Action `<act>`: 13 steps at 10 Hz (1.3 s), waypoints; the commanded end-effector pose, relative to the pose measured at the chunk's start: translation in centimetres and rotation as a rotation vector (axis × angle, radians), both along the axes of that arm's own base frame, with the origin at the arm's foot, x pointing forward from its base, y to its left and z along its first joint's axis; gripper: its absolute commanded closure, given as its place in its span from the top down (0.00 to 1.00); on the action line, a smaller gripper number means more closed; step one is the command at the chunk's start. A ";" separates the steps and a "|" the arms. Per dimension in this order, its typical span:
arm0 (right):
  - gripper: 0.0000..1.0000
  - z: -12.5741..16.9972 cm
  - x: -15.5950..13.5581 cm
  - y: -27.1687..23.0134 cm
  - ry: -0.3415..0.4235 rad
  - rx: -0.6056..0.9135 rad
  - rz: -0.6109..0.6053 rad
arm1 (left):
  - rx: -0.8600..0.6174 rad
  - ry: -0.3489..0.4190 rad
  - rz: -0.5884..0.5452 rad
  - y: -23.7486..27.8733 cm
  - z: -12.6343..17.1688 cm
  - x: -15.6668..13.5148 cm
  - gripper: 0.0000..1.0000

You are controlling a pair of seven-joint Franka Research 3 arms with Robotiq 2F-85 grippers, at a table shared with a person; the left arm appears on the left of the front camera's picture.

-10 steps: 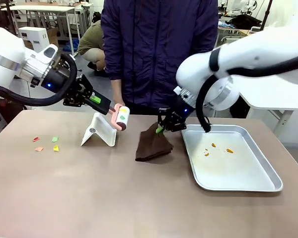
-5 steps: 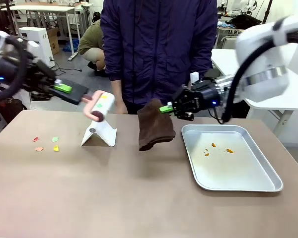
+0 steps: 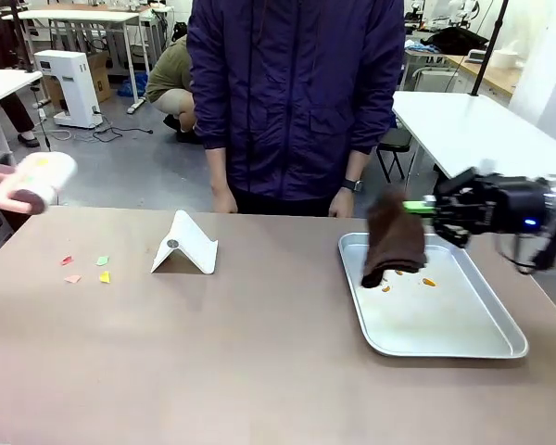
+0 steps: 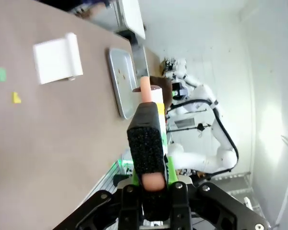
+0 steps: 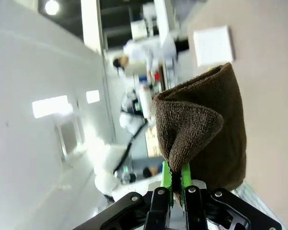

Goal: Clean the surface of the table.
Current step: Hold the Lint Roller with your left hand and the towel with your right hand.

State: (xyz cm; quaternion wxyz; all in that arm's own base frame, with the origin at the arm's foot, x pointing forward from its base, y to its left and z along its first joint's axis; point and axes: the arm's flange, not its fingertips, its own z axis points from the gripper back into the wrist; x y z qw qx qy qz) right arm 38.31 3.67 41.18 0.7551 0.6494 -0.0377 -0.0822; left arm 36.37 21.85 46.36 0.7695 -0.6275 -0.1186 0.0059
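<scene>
Both arms have swung outward. Right tool [image 3: 417,208], pinching a brown cloth [image 3: 392,243], hangs it over the tray [image 3: 445,353], carrying it outward to the right. Left tool [image 4: 151,165], clamped on a lint roller [image 3: 32,181], holds it off the tabletop [image 3: 259,371], where coloured scraps [image 3: 85,267] remain.

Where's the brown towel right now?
In the front view the brown towel hangs on the right side, pinched by the right gripper, over the far left corner of the silver tray.

I log the right black two-finger pincer [image 3: 417,208] held level, reaching in from the right, jaws clamped on a folded brown terry cloth [image 3: 394,239]. The left black pincer [image 4: 151,153] grips a pink-handled lint roller [image 4: 145,86].
</scene>
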 end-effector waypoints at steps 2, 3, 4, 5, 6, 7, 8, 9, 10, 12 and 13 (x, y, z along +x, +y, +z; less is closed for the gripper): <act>0.00 -2.1 0.0 -7.8 0.032 0.051 -0.283 | 0.020 -0.014 -0.072 7.5 -2.6 -0.5 0.00; 0.00 -3.4 0.0 -10.6 0.060 0.074 -0.353 | 0.007 0.034 0.007 9.4 -3.9 -1.2 0.00; 0.00 -4.8 -0.3 -13.4 0.055 0.059 -0.459 | -0.012 0.071 0.101 11.6 -5.6 -2.3 0.00; 0.00 -5.7 -0.8 -15.6 0.039 0.022 -0.556 | -0.019 0.060 0.150 12.8 -6.8 -3.4 0.00; 0.00 -6.4 -1.0 -16.9 0.078 -0.010 -0.638 | -0.062 0.043 0.194 13.7 -7.8 -4.3 0.00; 0.00 -6.8 -0.9 -17.8 0.110 -0.044 -0.706 | -0.063 0.045 0.204 13.8 -8.4 -4.7 0.00; 0.00 -7.2 -1.2 -18.6 0.096 -0.052 -0.817 | -0.054 0.054 0.206 13.6 -8.9 -4.5 0.00; 0.00 -7.4 -1.4 -18.6 0.075 -0.025 -0.836 | -0.038 0.103 0.228 13.4 -9.2 -3.9 0.00; 0.00 -7.6 -1.2 -17.9 0.052 -0.018 -0.841 | -0.047 0.092 0.203 14.7 -9.2 -5.1 0.00; 0.00 -7.3 -1.0 -20.7 0.137 -0.039 -0.784 | -0.047 0.092 0.203 14.7 -9.2 -5.1 0.00; 0.00 -7.3 -1.0 -20.7 0.137 -0.039 -0.784 | -0.047 0.092 0.203 14.7 -9.2 -5.1 0.00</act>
